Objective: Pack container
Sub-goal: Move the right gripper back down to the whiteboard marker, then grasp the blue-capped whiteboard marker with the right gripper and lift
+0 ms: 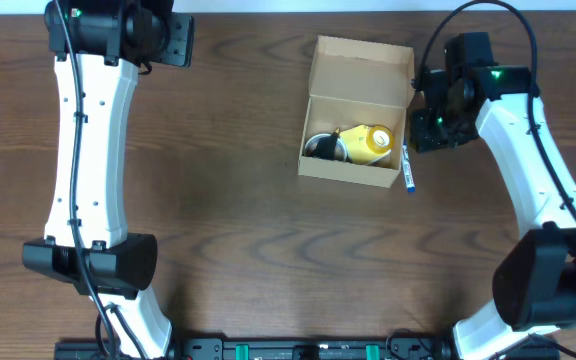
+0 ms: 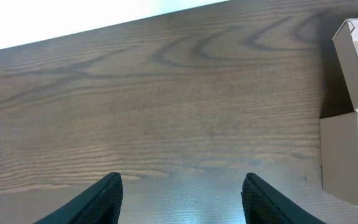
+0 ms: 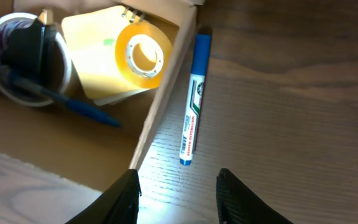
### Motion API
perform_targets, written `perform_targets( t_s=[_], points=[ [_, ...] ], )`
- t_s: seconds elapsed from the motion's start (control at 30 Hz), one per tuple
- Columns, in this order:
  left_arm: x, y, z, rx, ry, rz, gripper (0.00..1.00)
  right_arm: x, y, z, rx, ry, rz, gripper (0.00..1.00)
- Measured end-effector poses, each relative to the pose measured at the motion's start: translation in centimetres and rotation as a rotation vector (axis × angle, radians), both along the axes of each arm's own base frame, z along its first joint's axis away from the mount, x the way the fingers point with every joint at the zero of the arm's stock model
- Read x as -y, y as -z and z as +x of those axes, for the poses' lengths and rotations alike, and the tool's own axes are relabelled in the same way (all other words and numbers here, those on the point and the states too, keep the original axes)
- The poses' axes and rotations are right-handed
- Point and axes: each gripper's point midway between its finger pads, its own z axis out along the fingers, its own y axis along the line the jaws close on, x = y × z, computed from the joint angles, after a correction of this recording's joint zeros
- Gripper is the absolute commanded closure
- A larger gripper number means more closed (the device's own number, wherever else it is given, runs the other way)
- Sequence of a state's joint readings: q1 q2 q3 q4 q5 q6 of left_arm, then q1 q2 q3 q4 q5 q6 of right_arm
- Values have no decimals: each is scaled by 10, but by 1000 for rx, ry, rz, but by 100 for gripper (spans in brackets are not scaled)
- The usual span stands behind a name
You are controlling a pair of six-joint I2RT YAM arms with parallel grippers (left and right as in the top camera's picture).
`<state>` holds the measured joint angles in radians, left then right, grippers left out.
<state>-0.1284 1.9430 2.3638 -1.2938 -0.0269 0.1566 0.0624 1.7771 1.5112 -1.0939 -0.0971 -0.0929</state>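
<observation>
The tan cardboard container (image 1: 353, 172) stands open at the table's middle right, its flap lid (image 1: 361, 68) tilted back. Inside lie a yellow tape roll (image 1: 376, 140) on yellow notes, a white roll (image 1: 320, 146) with a black object on it and a blue pen (image 3: 73, 102). A blue-and-white marker (image 1: 407, 168) lies on the table against the box's right wall; the right wrist view shows it (image 3: 192, 102) just beyond the fingers. My right gripper (image 3: 176, 196) is open and empty beside the box wall (image 3: 163, 99). My left gripper (image 2: 182, 202) is open and empty at the far left, the box (image 2: 347, 149) to its right.
The table is dark wood (image 1: 218, 200). Its far edge (image 2: 104, 25) meets a white surface near my left gripper. Both arm bases stand at the front edge, left (image 1: 93, 265) and right (image 1: 548, 280).
</observation>
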Motion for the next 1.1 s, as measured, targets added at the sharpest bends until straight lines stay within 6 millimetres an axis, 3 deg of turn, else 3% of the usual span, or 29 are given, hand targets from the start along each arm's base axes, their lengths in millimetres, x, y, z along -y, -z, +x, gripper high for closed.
perform_targets(
  t_s=[0.3, 0.43, 0.57, 0.8, 1.1],
  points=[
    [0, -1, 2, 8, 0, -1, 37, 30, 11, 5, 10, 124, 9, 59],
    [0, -1, 1, 5, 0, 0, 37, 29, 32, 1, 4, 126, 11, 59],
    [0, -1, 1, 5, 0, 0, 37, 26, 70, -19, -47, 130, 25, 59],
    [0, -1, 1, 7, 0, -1, 37, 22, 87, -21, -29, 130, 50, 58],
    [0, -1, 1, 7, 0, -1, 37, 14, 95, -22, -17, 120, 91, 57]
  ],
)
